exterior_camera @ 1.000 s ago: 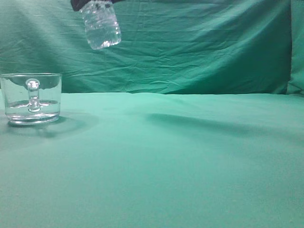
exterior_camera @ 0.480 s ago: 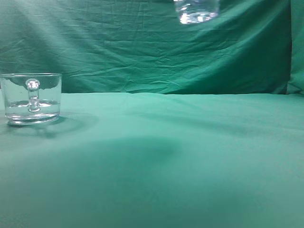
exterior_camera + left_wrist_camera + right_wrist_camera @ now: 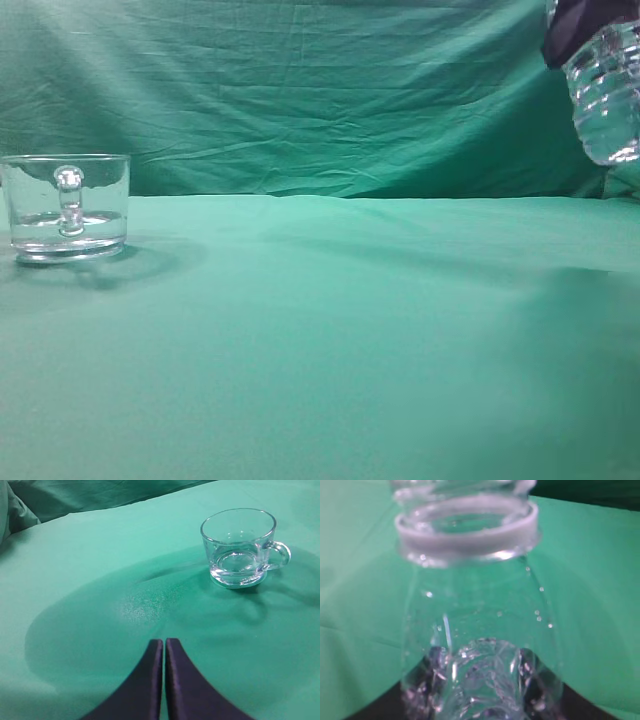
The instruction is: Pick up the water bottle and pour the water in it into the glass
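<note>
So, exterior view first. The glass, a short wide clear mug with a thick base and a knobbed handle, is parked at the far left edge of the green-cloth worktop, with a shallow layer of clear water seen near its bottom. The water bottle, tall clear ribbed plastic, is held in the air at the upper right edge of the frame, well apart from the glass. Something dark is seen around its upper part, likely the right gripper, but how its jaws stand can't be told from here.

Left wrist view: the left gripper is pressed fully closed, nothing held between its dark fingers, and it hangs above the cloth near the glass. The handle is pointed toward the right of this view.

Right wrist view: the bottle's open threaded neck with its pale ring fills the frame, droplets clinging inside the shoulder. The right gripper's dark fingers are seen pressed on both sides of the ribbed body lower down, so the bottle is clamped.

Handling guess: thin plastic like this is probably light and squishy, and a hard squeeze could buckle it. The ribbed midsection looks like the best hold. The glass seems heavy-based, rigid, breakable.
</note>
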You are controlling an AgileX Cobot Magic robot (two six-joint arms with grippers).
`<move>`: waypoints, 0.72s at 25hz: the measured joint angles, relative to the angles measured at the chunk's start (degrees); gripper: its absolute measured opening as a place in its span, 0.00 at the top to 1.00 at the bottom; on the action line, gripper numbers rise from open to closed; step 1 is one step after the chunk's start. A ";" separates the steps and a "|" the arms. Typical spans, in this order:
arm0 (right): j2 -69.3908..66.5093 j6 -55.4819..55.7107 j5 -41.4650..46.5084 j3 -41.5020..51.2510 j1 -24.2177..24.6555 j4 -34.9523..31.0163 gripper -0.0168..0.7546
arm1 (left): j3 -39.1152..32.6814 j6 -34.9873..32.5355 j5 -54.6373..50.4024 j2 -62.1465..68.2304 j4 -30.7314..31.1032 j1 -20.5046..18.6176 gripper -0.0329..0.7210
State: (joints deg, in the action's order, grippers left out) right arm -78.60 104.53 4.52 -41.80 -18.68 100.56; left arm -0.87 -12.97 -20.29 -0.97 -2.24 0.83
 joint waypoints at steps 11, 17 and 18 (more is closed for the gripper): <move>-11.84 -2.42 0.51 -7.42 0.09 0.00 0.56 | 0.00 0.00 0.00 0.00 0.00 0.00 0.96; -12.48 -5.68 -4.01 -14.22 0.09 0.04 0.56 | 0.00 0.00 0.00 0.00 0.00 0.00 0.96; -12.50 -6.71 -5.13 -15.11 0.09 0.13 0.56 | 0.00 0.00 0.00 0.00 0.00 0.00 0.96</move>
State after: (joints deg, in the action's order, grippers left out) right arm -91.11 97.83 -0.60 -56.91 -18.59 100.69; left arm -0.87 -12.97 -20.29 -0.97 -2.24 0.83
